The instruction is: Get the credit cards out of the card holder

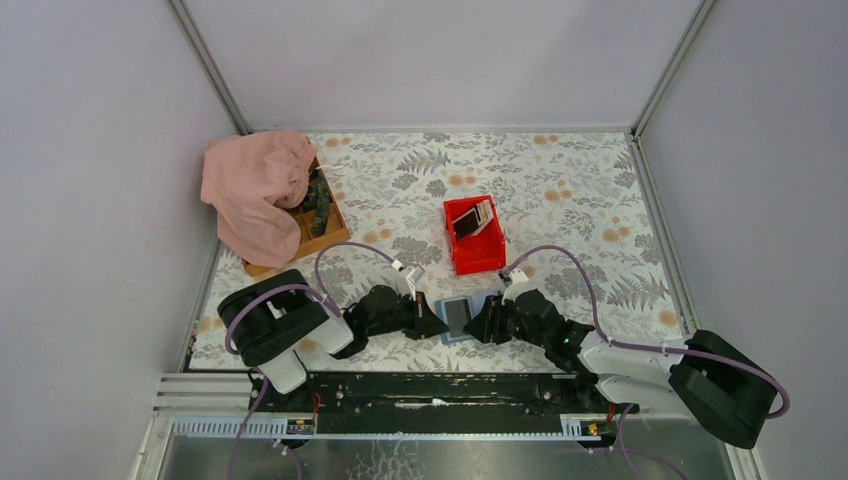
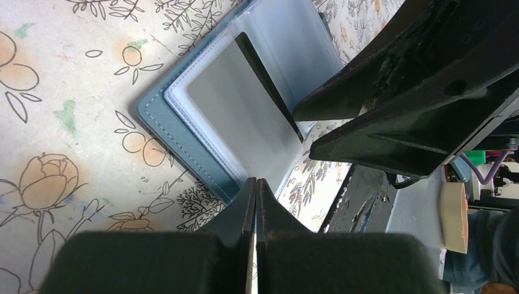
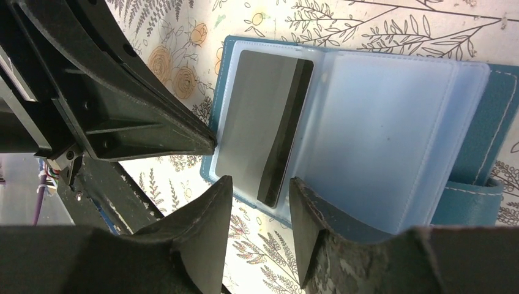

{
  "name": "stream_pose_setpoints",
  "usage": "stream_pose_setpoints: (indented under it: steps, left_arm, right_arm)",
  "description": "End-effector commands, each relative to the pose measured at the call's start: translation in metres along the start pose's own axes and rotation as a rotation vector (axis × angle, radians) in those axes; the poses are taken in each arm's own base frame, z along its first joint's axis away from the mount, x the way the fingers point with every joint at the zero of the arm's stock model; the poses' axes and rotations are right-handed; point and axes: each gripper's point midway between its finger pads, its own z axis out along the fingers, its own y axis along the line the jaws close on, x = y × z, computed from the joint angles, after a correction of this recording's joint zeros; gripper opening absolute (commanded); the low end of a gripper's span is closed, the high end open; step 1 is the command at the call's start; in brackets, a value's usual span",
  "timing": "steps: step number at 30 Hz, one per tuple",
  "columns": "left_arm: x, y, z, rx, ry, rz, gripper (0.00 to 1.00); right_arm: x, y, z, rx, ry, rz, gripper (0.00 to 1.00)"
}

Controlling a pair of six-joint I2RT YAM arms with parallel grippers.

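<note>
The card holder (image 1: 462, 318) lies open near the front of the table (image 1: 580, 190), a dark card (image 3: 269, 122) in its clear sleeve, between the left gripper (image 2: 256, 196), clenched at its edge, and the right gripper (image 3: 260, 190), fingers parted and empty beside the card's end.

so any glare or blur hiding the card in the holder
Left wrist: the card washes to a pale grey sheen under its clear sleeve, left gripper soft at the lens. Right wrist: same sheen, but the dark stripe is crisp. Top external: even light, faint shadows, card holder too small for detail.
</note>
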Motion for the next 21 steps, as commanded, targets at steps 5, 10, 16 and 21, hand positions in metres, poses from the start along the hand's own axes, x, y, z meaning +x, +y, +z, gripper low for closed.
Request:
stream_pose_setpoints:
  steps: [5,10,16,21]
  left_arm:
    - [-0.004,0.000,-0.003,0.016,-0.034,0.011,0.00]
    - [-0.004,0.001,-0.003,0.012,-0.032,0.010,0.00]
    - [-0.003,0.001,-0.002,0.016,-0.030,0.008,0.00]
    - [-0.001,0.001,-0.001,0.022,-0.026,0.000,0.00]
  right_arm:
    - [0.002,0.003,0.006,-0.032,0.011,0.020,0.47]
    - [0.002,0.008,0.005,-0.061,0.007,0.027,0.47]
    - [-0.004,0.017,-0.002,-0.115,-0.026,0.026,0.47]
    - [-0.009,0.030,-0.007,-0.180,-0.045,0.020,0.47]
